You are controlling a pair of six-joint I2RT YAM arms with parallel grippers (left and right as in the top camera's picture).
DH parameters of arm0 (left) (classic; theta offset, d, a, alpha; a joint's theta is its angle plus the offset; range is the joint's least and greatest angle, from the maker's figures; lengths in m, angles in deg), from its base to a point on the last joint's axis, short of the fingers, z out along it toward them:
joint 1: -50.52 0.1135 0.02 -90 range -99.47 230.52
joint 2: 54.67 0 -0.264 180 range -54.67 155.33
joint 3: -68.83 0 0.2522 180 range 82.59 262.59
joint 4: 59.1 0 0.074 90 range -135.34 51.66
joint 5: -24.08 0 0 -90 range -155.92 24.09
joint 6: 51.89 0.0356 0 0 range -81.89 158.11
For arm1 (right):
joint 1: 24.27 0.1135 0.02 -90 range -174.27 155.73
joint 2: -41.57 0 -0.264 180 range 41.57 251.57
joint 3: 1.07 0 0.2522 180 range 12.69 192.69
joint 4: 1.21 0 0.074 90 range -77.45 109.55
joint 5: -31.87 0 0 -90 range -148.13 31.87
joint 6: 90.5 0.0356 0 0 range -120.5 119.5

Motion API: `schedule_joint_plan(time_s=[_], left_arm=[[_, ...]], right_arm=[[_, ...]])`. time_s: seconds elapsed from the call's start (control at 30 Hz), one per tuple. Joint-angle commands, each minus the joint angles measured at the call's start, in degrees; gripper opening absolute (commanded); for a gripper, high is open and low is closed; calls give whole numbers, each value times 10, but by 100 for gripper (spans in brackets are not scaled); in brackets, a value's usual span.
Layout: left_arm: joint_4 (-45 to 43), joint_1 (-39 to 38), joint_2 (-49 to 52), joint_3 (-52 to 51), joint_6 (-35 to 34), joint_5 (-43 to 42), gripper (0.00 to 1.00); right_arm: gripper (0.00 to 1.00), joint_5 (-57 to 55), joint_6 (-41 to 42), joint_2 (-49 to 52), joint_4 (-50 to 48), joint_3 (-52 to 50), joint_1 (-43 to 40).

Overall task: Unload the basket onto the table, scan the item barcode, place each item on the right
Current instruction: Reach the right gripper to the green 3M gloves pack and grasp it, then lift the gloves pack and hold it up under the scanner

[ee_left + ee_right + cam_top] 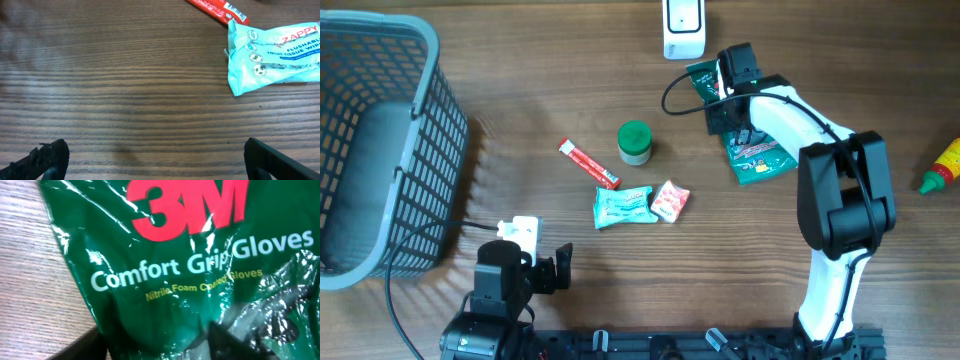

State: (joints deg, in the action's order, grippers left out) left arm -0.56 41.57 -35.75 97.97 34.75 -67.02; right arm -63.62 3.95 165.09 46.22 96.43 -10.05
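- Glove packet [760, 160] lies flat on the right half of the table [520, 100]. It sits below the white scanner [683, 28] and partly under the right arm.
- At the left edge we see a grey mesh basket [370, 150]. Its wall closes off that side, and a strip of bare wood runs beside it.
- Near the front edge the left gripper [155, 152] stands with its jaws spread wide and nothing between them. We see plain wood ahead of it.
- In the middle sits a loose cluster: a red stick sachet [588, 164], a green-capped jar [634, 143], a teal wipes packet [623, 206] and a pink sachet [670, 200] touching the wipes.
- Open wood separates this cluster from the glove packet, and more lies towards the front edge.
- The scanner stands at the far edge, cut off by the frame.
- The right gripper [728, 100] is down over the upper part of the packet. In the wrist view its dark fingers [235, 337] show against the film, but we cannot tell whether they have pinched it.
- Up close, the packet is glossy dark green film, crinkled and full of glare. It carries a big red "3M", white "Comfort Grip Gloves" and small yellow print below.
- At the right edge lies a yellow and red bottle [942, 165] with a green cap, well apart from the packet.
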Motion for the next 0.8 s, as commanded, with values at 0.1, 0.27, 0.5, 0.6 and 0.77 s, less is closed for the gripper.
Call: schedule_joint_plan(time_s=[0.1,0.27,0.5,0.6,0.77], left_arm=[[-1,-3,0,-1,-1,6,100],[-1,-3,0,-1,-1,6,100],[-1,-3,0,-1,-1,6,100],[-1,-3,0,-1,-1,6,100],[-1,-3,0,-1,-1,6,100]], right_arm=[[9,43,46,125,93,-69,-13],[5,133,23,103,153,-30,-13],[5,514,-144,-18,252,8,-21],[4,613,-202,-48,301,8,-22],[5,702,-233,-60,387,8,-23]])
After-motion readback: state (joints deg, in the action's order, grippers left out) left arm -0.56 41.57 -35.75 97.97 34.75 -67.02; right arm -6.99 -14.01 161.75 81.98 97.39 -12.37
